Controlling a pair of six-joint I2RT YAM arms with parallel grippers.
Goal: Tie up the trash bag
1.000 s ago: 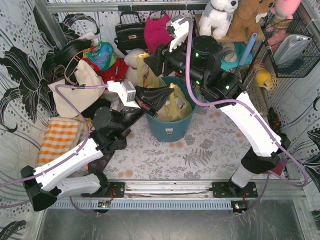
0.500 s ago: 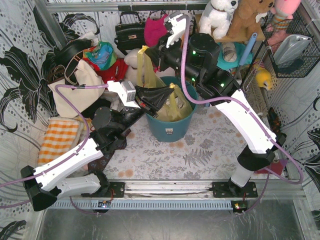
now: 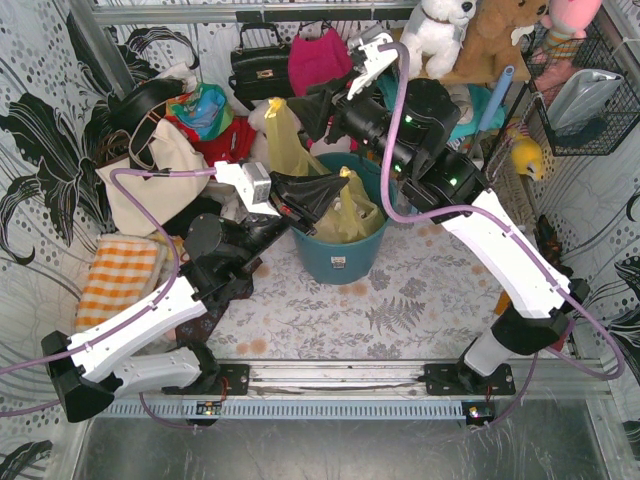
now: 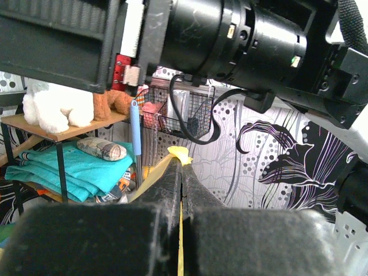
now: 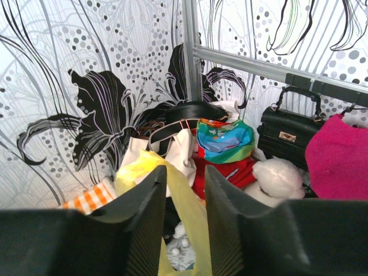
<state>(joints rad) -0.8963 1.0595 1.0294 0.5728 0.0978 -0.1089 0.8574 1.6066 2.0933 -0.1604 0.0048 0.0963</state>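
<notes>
The right gripper (image 5: 184, 178) is now high above the teal bucket (image 3: 335, 262), behind its far-left rim; a second ago it sat only slightly lower there. The trash bag (image 3: 360, 215) has one yellow strip at this gripper, standing taller than before. The left gripper (image 4: 181, 169) is unchanged, over the bucket's left rim.

Hard to see: the bag's lower part is sunk in the bucket and its contents are unreadable. The right arm's black housing (image 4: 241, 40) blocks the top of the left wrist view.

Right jaws stand apart, with the yellow strip running loose through the gap. Left jaws are clenched on a second yellow strip of the bag, only a sliver showing between them.
</notes>
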